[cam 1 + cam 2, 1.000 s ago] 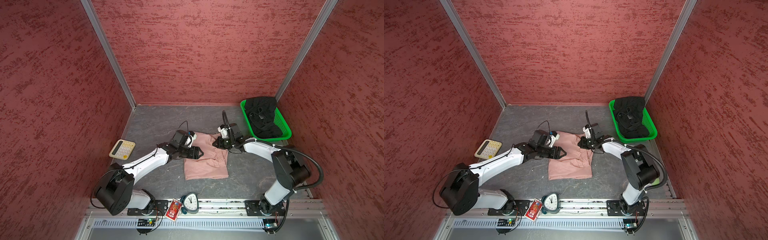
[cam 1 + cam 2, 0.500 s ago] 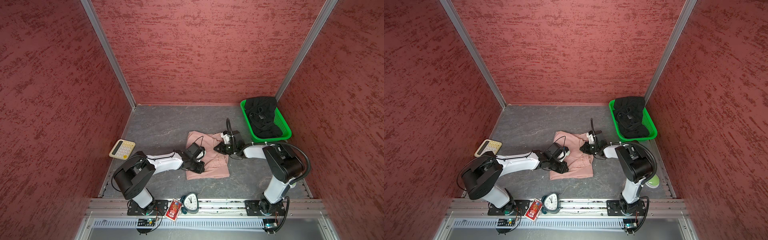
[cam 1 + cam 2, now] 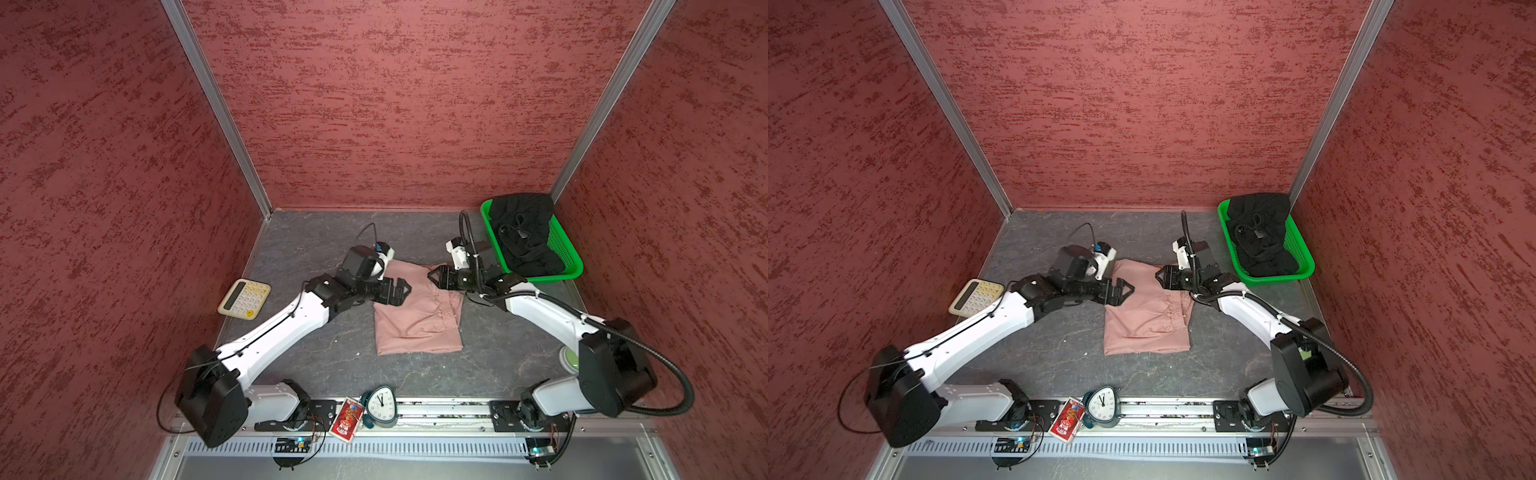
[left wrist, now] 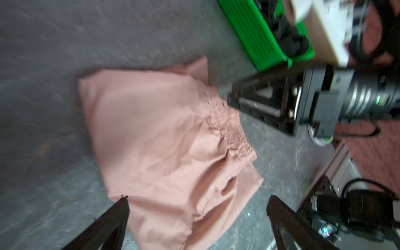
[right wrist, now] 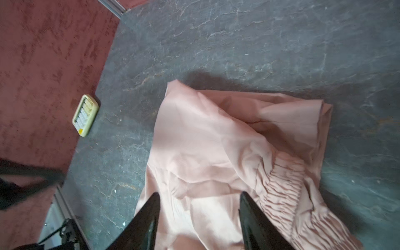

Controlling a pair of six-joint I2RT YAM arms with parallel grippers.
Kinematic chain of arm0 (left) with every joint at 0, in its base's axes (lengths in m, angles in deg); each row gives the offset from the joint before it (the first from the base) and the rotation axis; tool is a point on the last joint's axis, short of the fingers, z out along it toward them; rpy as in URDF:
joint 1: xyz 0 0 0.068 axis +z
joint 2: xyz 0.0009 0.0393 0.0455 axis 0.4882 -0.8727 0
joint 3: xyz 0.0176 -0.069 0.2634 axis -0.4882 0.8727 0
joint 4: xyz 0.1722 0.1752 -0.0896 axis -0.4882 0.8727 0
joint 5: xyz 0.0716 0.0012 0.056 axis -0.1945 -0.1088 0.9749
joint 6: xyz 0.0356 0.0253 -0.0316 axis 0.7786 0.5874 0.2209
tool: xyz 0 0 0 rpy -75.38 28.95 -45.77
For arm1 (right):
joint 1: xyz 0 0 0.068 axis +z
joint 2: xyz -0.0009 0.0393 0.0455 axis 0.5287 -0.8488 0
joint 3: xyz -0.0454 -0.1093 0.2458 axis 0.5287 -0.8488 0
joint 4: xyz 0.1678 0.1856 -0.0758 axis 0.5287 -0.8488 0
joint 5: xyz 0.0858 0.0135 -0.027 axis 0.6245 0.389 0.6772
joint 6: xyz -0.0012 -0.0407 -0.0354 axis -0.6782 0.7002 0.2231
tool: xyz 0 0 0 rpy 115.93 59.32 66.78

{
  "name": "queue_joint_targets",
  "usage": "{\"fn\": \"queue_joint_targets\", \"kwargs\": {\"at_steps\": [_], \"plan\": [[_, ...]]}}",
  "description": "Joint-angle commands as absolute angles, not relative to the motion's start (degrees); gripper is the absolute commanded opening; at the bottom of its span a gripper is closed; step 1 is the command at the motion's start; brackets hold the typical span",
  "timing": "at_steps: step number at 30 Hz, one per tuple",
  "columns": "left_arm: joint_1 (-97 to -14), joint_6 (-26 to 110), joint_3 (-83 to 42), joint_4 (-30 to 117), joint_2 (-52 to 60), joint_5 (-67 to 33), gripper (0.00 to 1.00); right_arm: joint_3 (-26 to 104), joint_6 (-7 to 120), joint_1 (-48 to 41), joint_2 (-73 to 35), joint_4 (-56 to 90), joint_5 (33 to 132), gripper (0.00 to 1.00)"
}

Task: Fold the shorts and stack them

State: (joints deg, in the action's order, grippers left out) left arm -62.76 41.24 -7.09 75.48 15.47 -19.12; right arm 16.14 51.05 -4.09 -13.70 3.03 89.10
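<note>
While left gripper (image 3: 404,293) and right gripper (image 3: 433,278) gape empty over the pink shorts (image 3: 415,322), either could snag the fold.

Top views overlook everything; wrist cameras (close, low) share the pink shorts (image 4: 164,138).

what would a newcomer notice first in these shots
The folded dusty pink shorts lying mid-table, with the left hand and right hand open near their far end, one on each side. Then the bright green basket in the far right corner, holding crumpled black shorts.
</note>
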Motion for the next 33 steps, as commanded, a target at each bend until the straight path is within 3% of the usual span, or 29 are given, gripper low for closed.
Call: {"fn": "queue_joint_targets", "kwargs": {"at_steps": [1, 8, 13, 24, 29, 33], "plan": [[-57.66, 41.99, -6.19, 81.17, 19.53, -18.16, 0.99, 15.26, 55.11, 0.73, -12.36, -13.61, 79.98, 0.61], [-50.15, 42.39, -3.64, 84.0, 27.42, -18.62, 1.0, 13.75, 54.46, 6.35, -16.15, -15.62, 74.27, 0.61], [-48.66, 42.12, -2.69, 85.74, 31.03, -18.82, 0.99, 15.06, 53.03, 6.99, -23.17, -10.96, 73.42, 0.48], [-44.77, 42.52, -3.18, 92.4, 35.36, -18.09, 0.99, 25.39, 46.69, 8.77, -45.01, 5.75, 79.02, 0.32], [-43.48, 41.76, -4.07, 94.95, 35.19, -15.77, 0.99, 41.9, 47.07, 9.12, -57.78, 11.33, 83.74, 0.35], [-43.24, 41.12, -4.88, 94.93, 32.85, -14.39, 0.99, 53.45, 50.4, 9.47, -59.96, 12.74, 87.45, 0.46]]}}
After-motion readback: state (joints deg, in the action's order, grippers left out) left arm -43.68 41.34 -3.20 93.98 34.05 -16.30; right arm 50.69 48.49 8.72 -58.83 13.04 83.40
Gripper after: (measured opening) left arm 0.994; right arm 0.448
